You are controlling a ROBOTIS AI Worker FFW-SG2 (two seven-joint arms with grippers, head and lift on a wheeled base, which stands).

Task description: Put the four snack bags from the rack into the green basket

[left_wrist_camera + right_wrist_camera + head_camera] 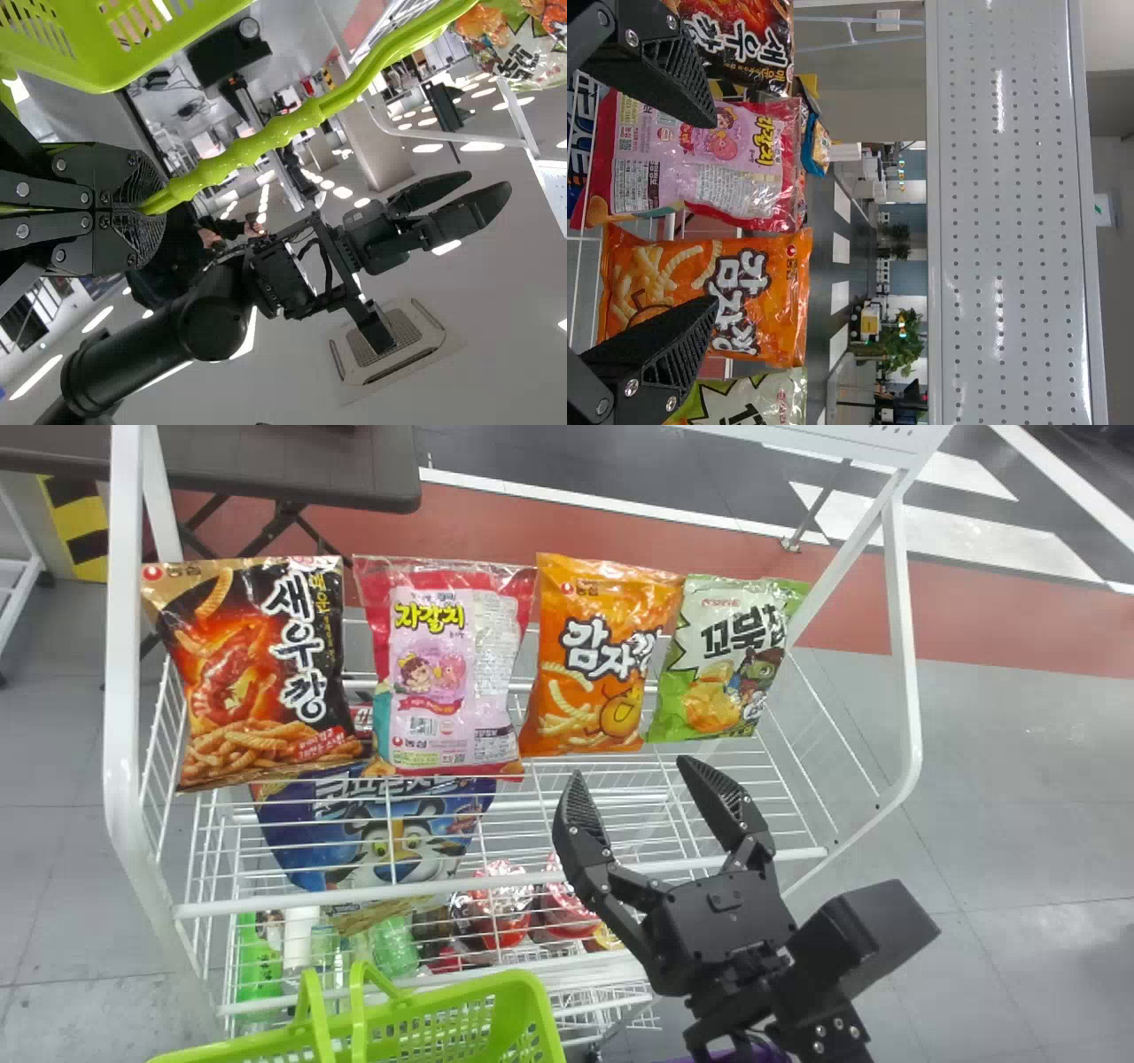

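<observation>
White metal frames the scene: the rack (124, 691) stands with four snack bags lined up across its upper tier, all of them outside the basket. Behind the rack's left side is a dark table (266, 465). Just in front of the rack, toward its left, sits the green basket (509, 981), one handle (301, 119) clamped between the closed fingers of the left gripper (146, 204) at the rack's near side. Over the rack's front rail, right of its middle, the right gripper (631, 769) is spread wide with nothing in its grasp, its tips near the lower edges of the orange and green bags. From the rack's left end to its right, the upright bags run black (257, 673), pink (443, 664), orange (602, 655) and green-and-white (726, 660), the black one the largest and the green-and-white one the smallest. Lower in the rack, under the black and pink pair, lies a blue bag (310, 841). Smaller still, red-and-white packages (505, 908) fill the middle of the rack's lower level, and a green bottle (257, 961) is at its left.
</observation>
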